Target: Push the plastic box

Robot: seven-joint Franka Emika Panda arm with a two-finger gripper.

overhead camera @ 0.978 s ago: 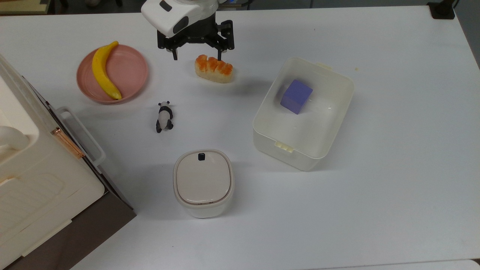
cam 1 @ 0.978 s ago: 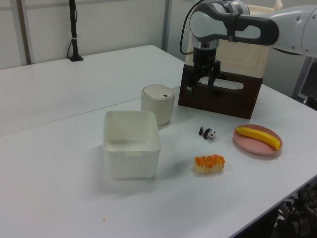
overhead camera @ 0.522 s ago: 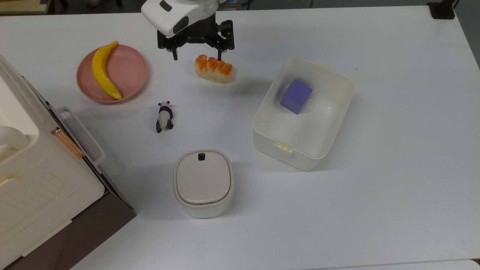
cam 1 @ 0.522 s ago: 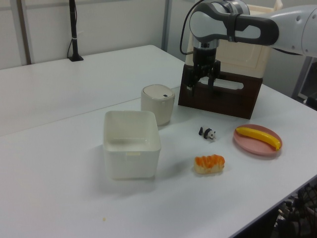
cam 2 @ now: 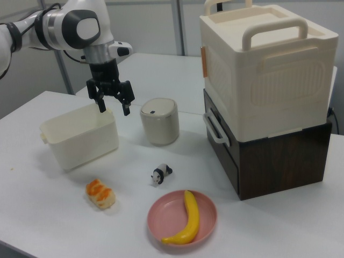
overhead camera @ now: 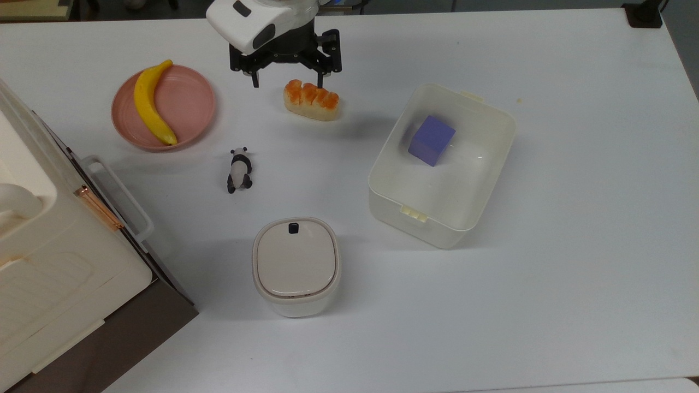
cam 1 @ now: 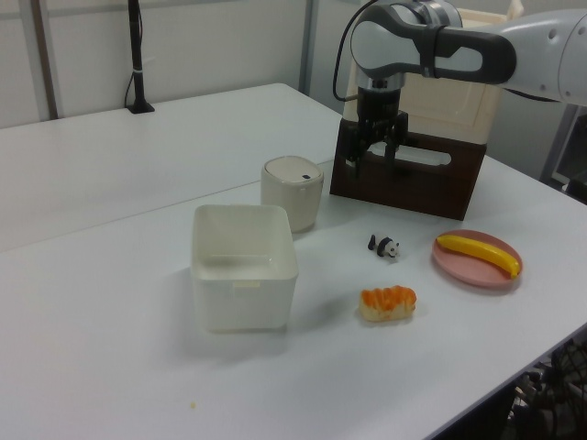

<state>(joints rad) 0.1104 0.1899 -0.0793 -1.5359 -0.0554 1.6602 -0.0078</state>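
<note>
The plastic box (overhead camera: 443, 191) is a lidless cream-white tub standing at the top view's right of centre, with a purple cube (overhead camera: 431, 140) inside it. It is also in the left view (cam 1: 243, 298) and the right view (cam 2: 80, 141). My gripper (overhead camera: 286, 84) hangs open in the air with nothing between its fingers. In the top view it is near the upper edge, over the orange-topped bread piece (overhead camera: 311, 100) and well apart from the box. In the right view the gripper (cam 2: 114, 110) hovers above the box's far rim; in the left view the gripper (cam 1: 371, 165) appears in front of the dark cabinet.
A pink plate (overhead camera: 191, 103) holds a banana (overhead camera: 150, 103) at the top view's upper left. A small panda figure (overhead camera: 239, 170) lies mid-table. A lidded rounded container (overhead camera: 296, 266) stands below it. A big cream case (overhead camera: 49, 262) on a dark base fills the top view's left edge.
</note>
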